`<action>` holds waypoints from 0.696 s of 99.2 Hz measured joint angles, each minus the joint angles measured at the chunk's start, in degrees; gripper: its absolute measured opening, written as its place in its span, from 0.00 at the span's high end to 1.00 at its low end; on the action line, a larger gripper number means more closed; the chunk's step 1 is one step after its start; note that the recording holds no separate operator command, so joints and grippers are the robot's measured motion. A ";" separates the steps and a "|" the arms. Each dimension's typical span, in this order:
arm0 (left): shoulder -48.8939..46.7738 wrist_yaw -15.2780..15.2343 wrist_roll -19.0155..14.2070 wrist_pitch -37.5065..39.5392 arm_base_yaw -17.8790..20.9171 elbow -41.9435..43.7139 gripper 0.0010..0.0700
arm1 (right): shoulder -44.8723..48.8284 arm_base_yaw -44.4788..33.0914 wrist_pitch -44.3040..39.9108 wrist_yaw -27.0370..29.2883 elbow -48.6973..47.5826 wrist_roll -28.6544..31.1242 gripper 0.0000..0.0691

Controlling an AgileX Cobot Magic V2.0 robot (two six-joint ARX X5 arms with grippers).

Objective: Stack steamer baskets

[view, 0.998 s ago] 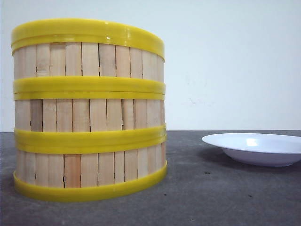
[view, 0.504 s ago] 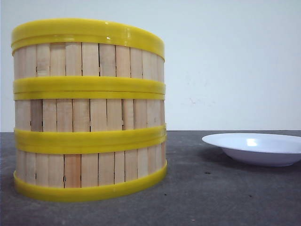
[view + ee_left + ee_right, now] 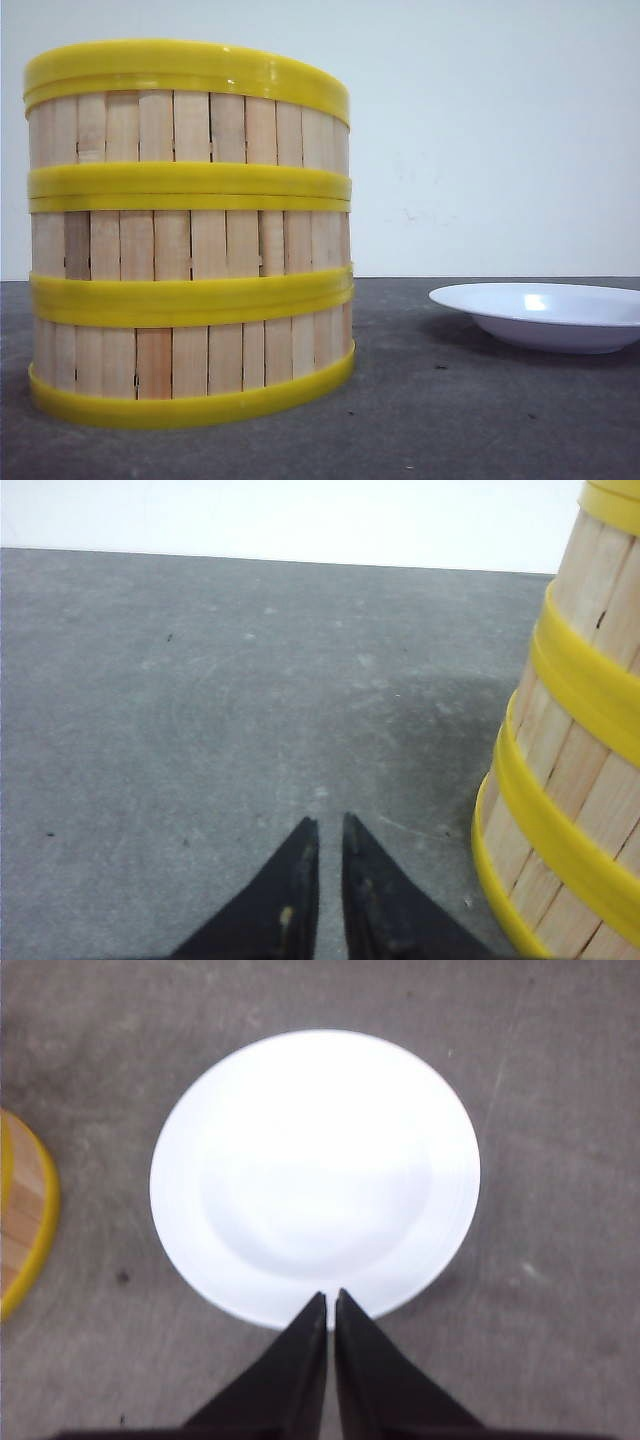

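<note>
The three steamer baskets (image 3: 190,235) sit stacked on the grey table (image 3: 450,420), with the white plate (image 3: 545,315) at their 3 o'clock. Left gripper (image 3: 325,835) is nearly pinched together, holding nothing; right gripper (image 3: 330,1305) is pressed together above the plate. No readable writing anywhere.

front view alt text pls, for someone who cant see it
Three steamer baskets with light-wood slat walls and yellow rims stand stacked in one column on the left of a dark grey table. To their right, apart from the stack, sits an empty white plate, cut off by the frame edge. A plain pale wall fills the background; no gripper shows.
</note>
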 joint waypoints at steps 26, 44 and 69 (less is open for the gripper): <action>0.00 -0.02 0.00 0.00 0.00 0.00 0.99 | -19.85 -1.27 20.50 1.44 -17.84 -0.79 0.99; 0.00 -0.02 0.00 -0.02 0.00 0.00 0.99 | -33.68 -2.23 27.93 1.55 -34.97 -1.95 0.99; 0.00 0.00 0.00 -0.02 0.00 0.00 0.99 | -43.17 -3.65 31.78 1.33 -45.29 -2.19 0.99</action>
